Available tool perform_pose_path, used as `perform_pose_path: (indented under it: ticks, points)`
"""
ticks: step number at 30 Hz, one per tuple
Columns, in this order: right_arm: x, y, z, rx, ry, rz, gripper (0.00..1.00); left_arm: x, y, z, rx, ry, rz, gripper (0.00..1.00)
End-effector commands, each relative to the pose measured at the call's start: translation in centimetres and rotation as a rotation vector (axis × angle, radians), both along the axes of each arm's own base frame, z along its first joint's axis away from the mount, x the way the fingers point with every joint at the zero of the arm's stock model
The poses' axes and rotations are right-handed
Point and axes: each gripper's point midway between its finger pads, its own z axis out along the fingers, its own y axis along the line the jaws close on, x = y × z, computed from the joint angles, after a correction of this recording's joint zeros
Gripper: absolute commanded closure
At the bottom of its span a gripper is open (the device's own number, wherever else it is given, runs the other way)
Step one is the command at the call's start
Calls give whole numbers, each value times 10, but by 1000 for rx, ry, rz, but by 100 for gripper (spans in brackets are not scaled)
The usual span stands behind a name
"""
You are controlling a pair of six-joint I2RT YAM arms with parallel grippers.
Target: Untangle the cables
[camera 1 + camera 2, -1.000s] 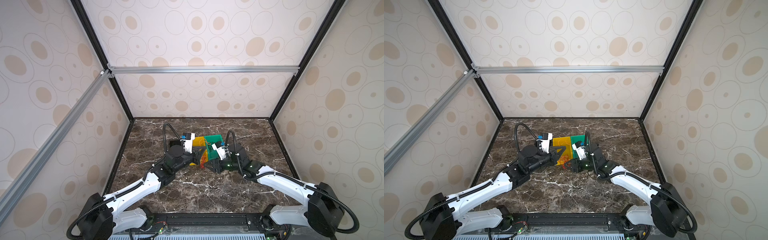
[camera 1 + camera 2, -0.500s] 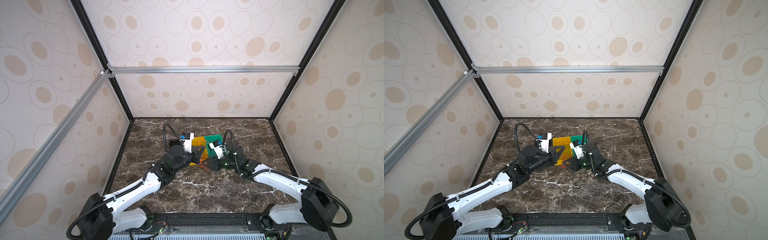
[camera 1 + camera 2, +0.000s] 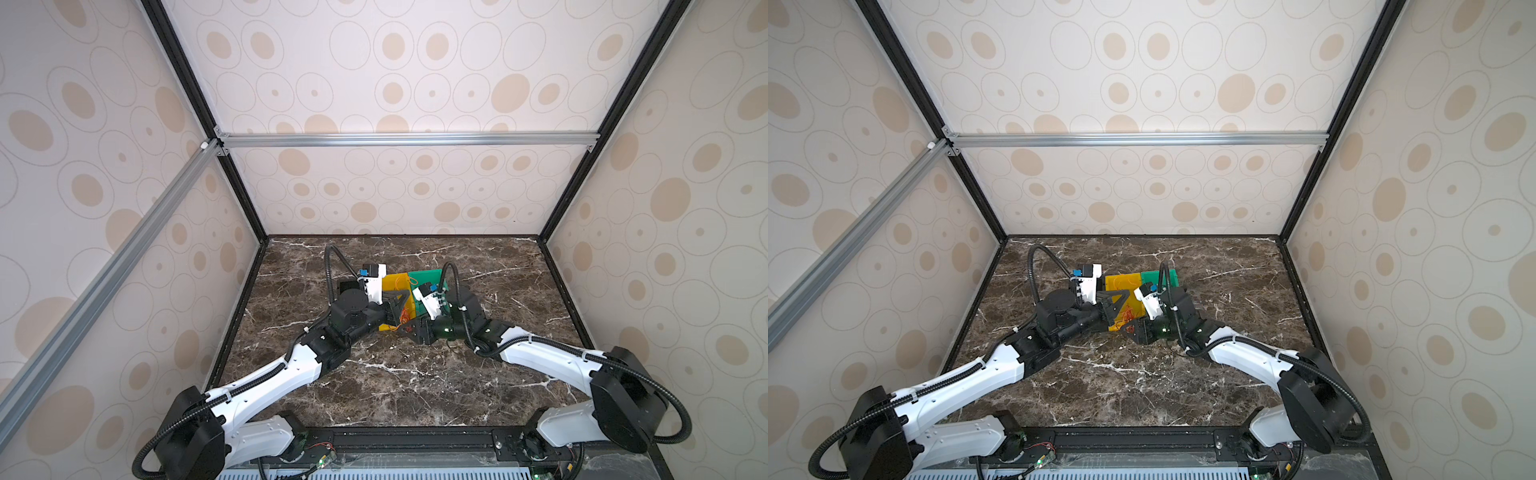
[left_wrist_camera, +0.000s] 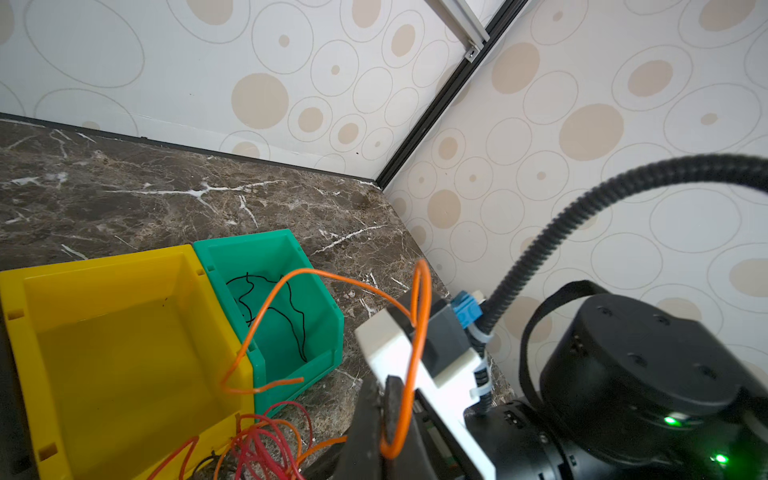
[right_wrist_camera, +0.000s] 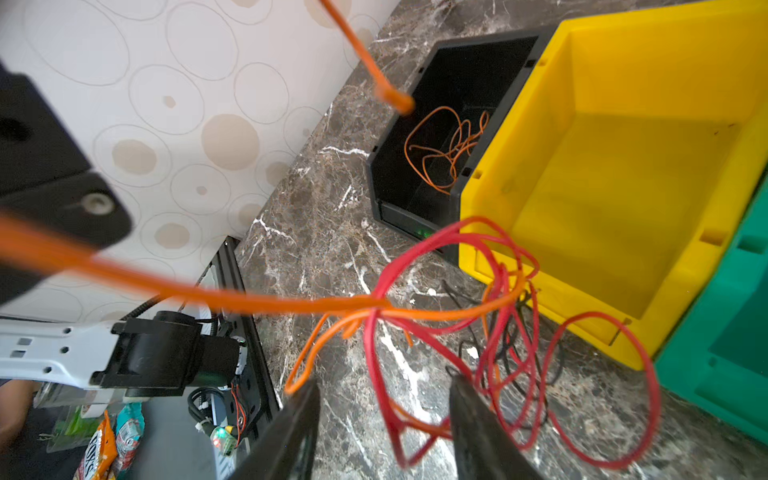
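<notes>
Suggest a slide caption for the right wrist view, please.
Open right end effector around red cables, orange cable stretched across, yellow bin and black bin beyond.

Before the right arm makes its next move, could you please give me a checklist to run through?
1. Left tool shut on the orange cable: ok.
2. Right tool open, with red cable strands showing between its jaws: ok.
3. Held orange cable free of the red strands: not ok; they cross in a knot.
4. Black cable under the tangle free: cannot tell, it is mostly covered.
5. Sorted cables inside their bins: ok; orange loops lie in the black bin, a black strand in the green bin.
</notes>
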Motion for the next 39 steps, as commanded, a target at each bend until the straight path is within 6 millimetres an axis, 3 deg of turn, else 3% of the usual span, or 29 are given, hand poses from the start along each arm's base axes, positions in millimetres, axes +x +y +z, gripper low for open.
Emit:
perform_pose_path:
  ticks: [1,6,11,13,21,25,30,39]
  points:
    - [15,9,15,11,-68,-18,46,4,2,27,-74,-27,20,100]
    - [22,5,5,-24,-69,-61,65,1,7,38,-108,-43,31,100]
    - [20,-5,0,-52,-65,-90,92,-4,18,50,-138,-66,58,100]
    - [18,-11,-2,-61,-67,-104,96,-5,25,55,-145,-75,82,100]
    - [0,-40,-18,-166,-55,-115,100,-8,60,63,-146,-98,212,100]
    - [-6,-57,-27,-205,-31,-150,100,-8,74,57,-134,-79,262,100]
    - [-30,-72,-39,-268,15,-94,100,-4,100,53,-120,-62,359,100]
    - [-58,-118,-60,-405,136,-194,100,-3,134,49,-111,-57,460,100]
